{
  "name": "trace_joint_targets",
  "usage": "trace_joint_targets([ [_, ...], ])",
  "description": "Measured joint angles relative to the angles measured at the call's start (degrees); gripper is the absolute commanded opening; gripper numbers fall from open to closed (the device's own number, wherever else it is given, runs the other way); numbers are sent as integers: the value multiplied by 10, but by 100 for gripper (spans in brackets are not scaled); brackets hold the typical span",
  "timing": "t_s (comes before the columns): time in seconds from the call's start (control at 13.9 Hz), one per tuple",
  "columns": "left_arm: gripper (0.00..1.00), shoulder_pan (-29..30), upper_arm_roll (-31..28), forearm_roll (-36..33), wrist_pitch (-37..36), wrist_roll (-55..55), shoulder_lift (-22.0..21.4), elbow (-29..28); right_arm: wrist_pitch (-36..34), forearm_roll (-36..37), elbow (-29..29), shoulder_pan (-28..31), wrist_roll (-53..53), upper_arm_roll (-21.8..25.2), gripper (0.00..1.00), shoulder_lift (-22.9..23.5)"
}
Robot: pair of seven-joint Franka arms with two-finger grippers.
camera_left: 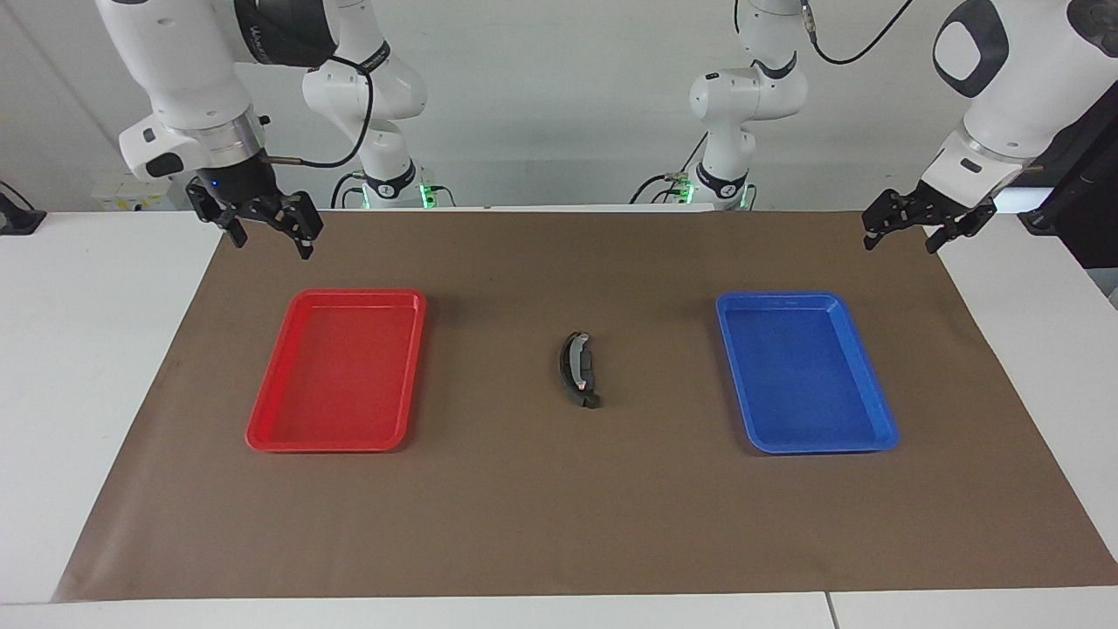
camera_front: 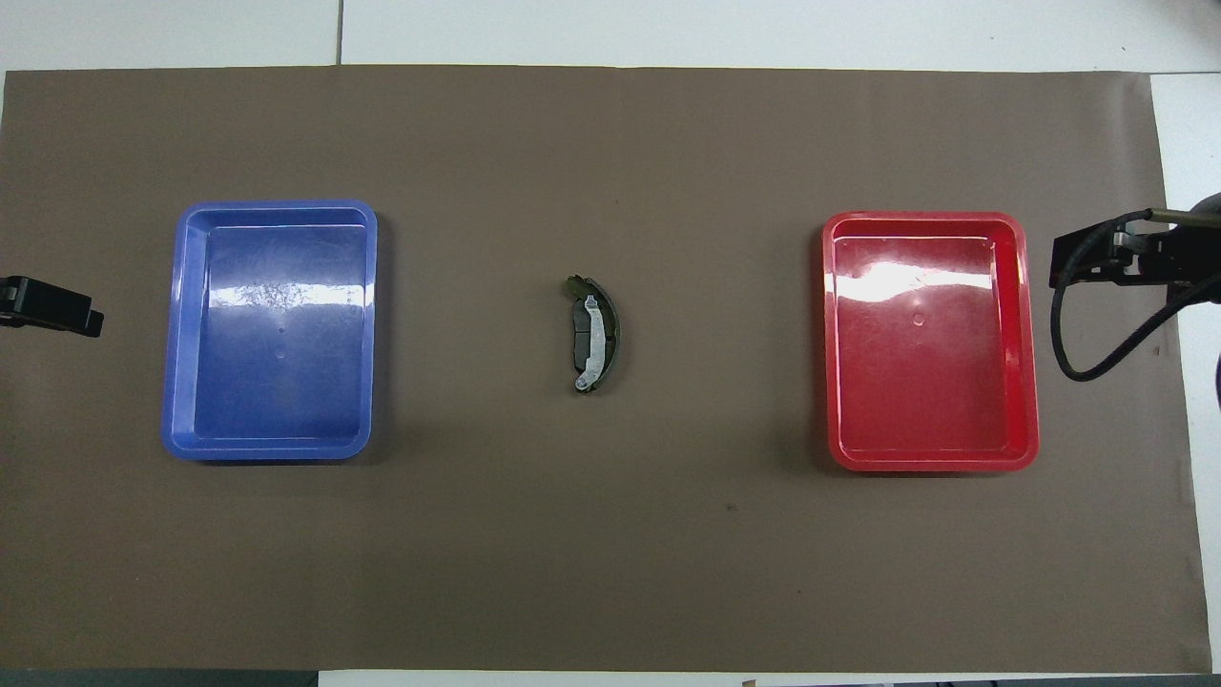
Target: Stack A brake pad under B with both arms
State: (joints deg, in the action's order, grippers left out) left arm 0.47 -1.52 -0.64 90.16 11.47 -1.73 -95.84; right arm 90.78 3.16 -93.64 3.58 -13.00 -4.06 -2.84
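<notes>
Now B (camera_left: 576, 365) atop A brake pad (camera_left: 587, 397), mid-mat; both grippers, left (camera_left: 903, 229) & right (camera_left: 266, 225), wide, well apart.

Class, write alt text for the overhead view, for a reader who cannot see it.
At the middle of the brown mat, the crescent brake shoe with its silver strip lies on the short dark brake pad. A blue tray sits toward the left arm's end, a red tray toward the right arm's end. Neither tray holds a part.
</notes>
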Motion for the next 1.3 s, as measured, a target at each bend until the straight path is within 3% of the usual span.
trace_joint_targets([
  [0.36,99,0,0,0,0,0,0,0,-13,-2,-1,-3,0,4,99,3],
  [0.65,99,0,0,0,0,0,0,0,-18,-2,-1,-33,0,47,99,3],
  [1.3,99,0,0,0,0,0,0,0,-18,-3,-1,-41,0,43,99,3],
])
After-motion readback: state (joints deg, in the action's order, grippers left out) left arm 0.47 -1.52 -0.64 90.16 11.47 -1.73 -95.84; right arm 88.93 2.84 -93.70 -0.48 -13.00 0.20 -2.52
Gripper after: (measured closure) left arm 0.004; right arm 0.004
